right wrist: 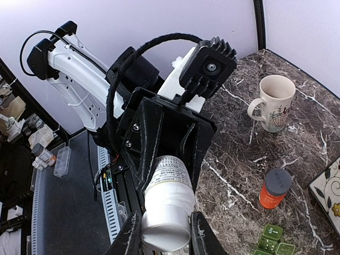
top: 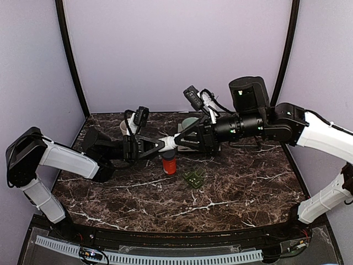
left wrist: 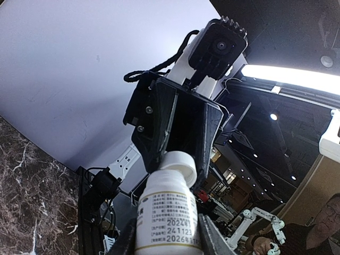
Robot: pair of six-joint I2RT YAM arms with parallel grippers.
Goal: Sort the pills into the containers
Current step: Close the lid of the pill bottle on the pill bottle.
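1. Pills: none show loose on the table; I judge they are sealed inside the white pill bottle (top: 168, 142), which is held level in mid-air between the two arms, above the marble table (top: 110, 193).
2. Beige mug (right wrist: 273, 102) stands at the far left of the table and is not involved.
3. Left gripper (left wrist: 169, 234) is clamped on the labelled body of the bottle, one finger on each side.
4. Right gripper (right wrist: 164, 231) faces it and is clenched on the bottle's cap (left wrist: 178, 166).
5. Orange bottle (right wrist: 275, 188) with a grey lid stands upright just below the held bottle.
6. Pill-box strip (top: 194, 177), dark green, lies on the table just right of the orange bottle, untouched; whether its compartments are open I cannot tell.
7. Step in hand, as a judgement: opening the bottle, with the body held fast by the left gripper and the cap gripped by the right.
8. Next move calls for the right wrist to twist the cap while the left holds firm. The mouth must be kept level or raised so nothing spills. The opened bottle then goes over the strip.
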